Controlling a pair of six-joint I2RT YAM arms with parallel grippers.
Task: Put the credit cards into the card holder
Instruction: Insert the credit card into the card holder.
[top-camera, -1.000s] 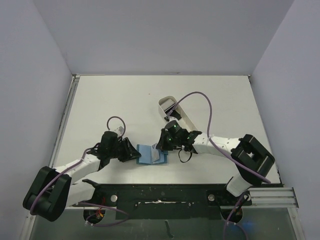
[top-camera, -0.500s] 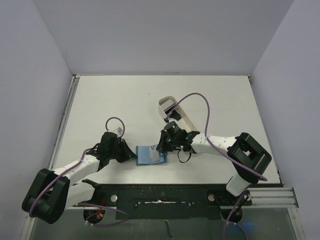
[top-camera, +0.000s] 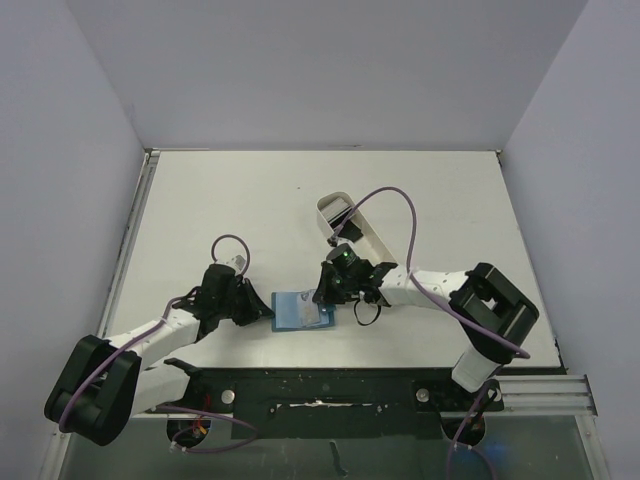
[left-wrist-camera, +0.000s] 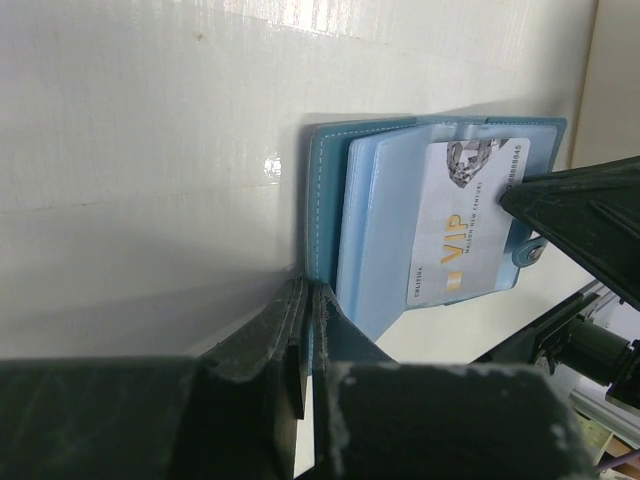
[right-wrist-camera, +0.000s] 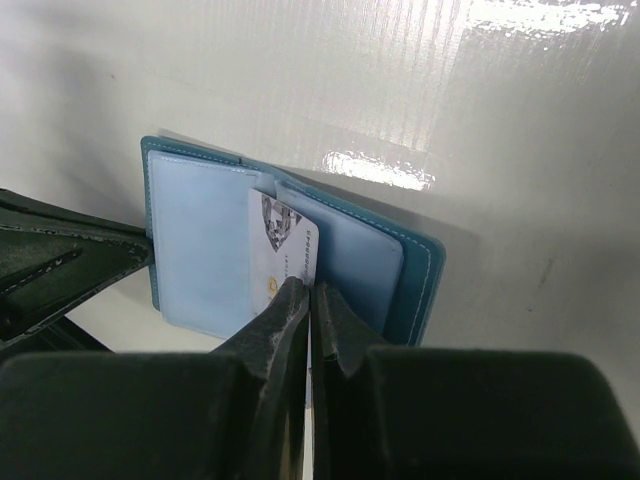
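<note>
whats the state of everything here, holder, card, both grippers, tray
card holder: open, lying on the table
credit card: not fully in a pocket, face showing
left gripper: jaws shut on the card holder's cover edge
right gripper: jaws shut on the credit card
white tray: resting on the table, contents unclear

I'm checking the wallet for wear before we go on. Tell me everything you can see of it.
The wallet is teal-blue and leather-like, with pale stitching along its cover. It lies open on the white table, its lighter blue pockets showing, and a small tab with a snap stud sits at its free edge. A white card marked VIP sits partly in one pocket. The left tool is shut on the cover's edge, and the right tool pinches the card. No wear shows.
</note>
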